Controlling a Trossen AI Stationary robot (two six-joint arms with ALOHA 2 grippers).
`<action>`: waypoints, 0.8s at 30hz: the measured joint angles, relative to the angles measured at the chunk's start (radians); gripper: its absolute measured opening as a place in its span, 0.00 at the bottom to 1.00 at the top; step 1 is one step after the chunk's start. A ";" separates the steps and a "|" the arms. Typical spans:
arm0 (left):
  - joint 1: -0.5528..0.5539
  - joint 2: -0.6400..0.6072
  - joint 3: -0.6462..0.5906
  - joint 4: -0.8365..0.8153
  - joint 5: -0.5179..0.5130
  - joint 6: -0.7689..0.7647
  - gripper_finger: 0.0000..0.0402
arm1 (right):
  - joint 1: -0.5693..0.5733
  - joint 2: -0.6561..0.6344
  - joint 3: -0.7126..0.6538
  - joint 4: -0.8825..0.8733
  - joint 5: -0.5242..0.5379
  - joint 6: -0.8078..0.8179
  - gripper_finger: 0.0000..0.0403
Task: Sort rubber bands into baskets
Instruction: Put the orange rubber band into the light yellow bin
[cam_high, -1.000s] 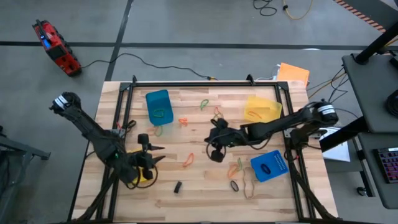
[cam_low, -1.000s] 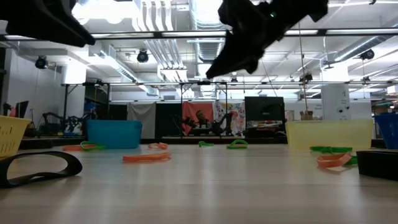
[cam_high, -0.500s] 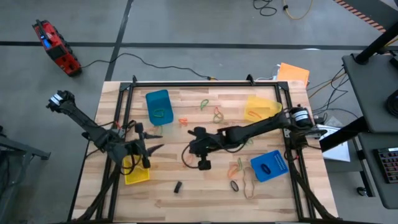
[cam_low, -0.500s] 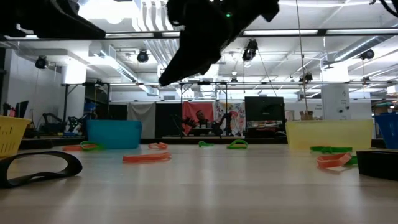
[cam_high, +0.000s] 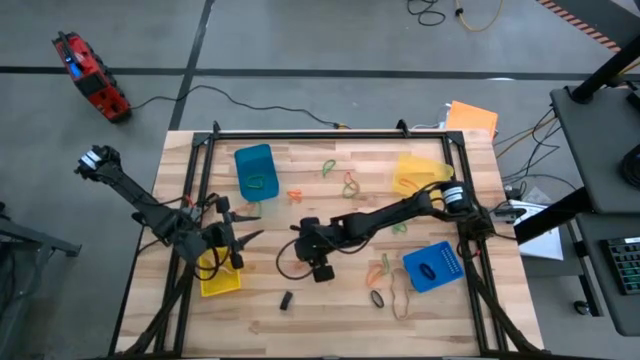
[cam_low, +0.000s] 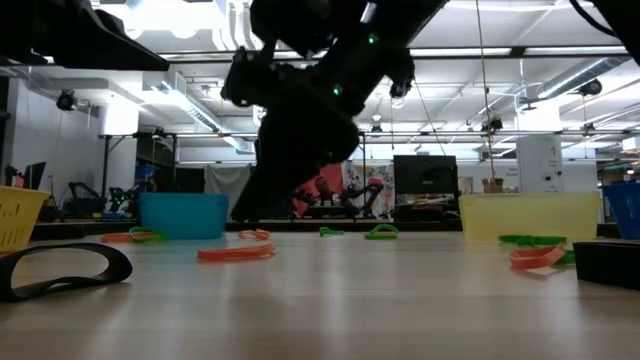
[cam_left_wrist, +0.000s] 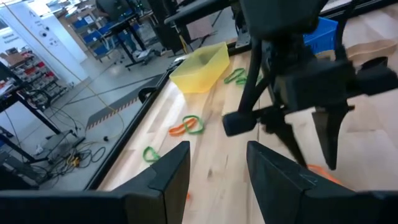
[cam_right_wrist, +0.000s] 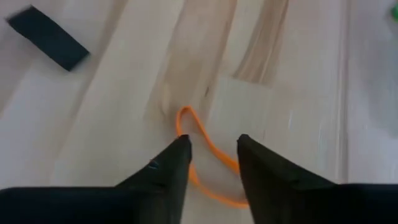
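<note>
An orange rubber band (cam_right_wrist: 198, 144) lies flat on the wood near the table's middle. My right gripper (cam_right_wrist: 211, 146) slants down over it, open, with one finger on either side of the band; I cannot tell whether a finger touches it. In the high view this gripper (cam_high: 297, 256) is left of centre. My left gripper (cam_high: 240, 238) hangs open and holds nothing, just beyond the near-left yellow basket (cam_high: 218, 273). More baskets stand around: blue (cam_high: 255, 170), yellow (cam_high: 420, 176), blue (cam_high: 432, 266). Several loose rubber bands (cam_high: 348, 183) lie between them.
A small black block (cam_high: 286, 299) lies near the front edge, also in the right wrist view (cam_right_wrist: 46, 38). A black band (cam_high: 377, 297) and a tan band (cam_high: 400, 295) lie front right. A black frame (cam_high: 330, 133) borders the table. An orange sheet (cam_high: 472, 117) sits beyond the far right corner.
My right gripper has swung toward the table's left and come down, tipping steeper, until it stands over the orange rubber band. My left gripper has drawn back from above the near-left yellow basket toward the far edge. The bands and baskets have stayed where they were.
</note>
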 joint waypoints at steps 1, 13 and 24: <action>0.000 0.002 0.000 0.000 0.000 -0.003 0.36 | 0.000 0.006 0.000 0.003 0.000 0.000 0.35; 0.000 0.010 0.001 0.002 -0.001 -0.008 0.36 | 0.000 0.066 0.002 0.010 0.000 0.019 0.52; 0.000 0.036 0.001 0.006 -0.001 -0.008 0.36 | -0.013 0.068 0.002 0.010 0.001 0.010 0.23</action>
